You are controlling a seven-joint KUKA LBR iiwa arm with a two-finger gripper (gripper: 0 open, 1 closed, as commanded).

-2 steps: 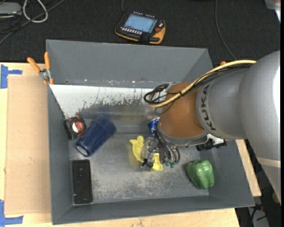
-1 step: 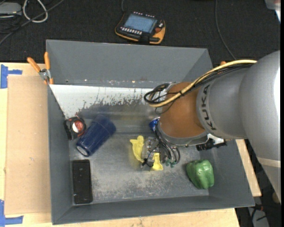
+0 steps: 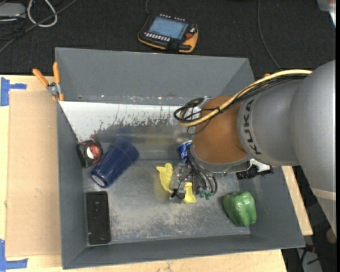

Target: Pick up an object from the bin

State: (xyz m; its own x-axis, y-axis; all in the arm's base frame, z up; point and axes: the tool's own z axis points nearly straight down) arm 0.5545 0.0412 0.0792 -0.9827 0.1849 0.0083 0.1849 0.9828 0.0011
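Note:
My gripper is down on the bin floor near the middle, its dark fingers against a yellow toy that lies there. The yellow piece shows on both sides of the fingertips, left of them and just under them. A small blue thing peeks out from behind the gripper body, just above the yellow toy. A green bell pepper sits to the right of the gripper, near the bin's front right.
A dark blue cup lies on its side at the left, with a small red and black round thing beside it. A flat black block lies at the front left. The arm covers the bin's right rear.

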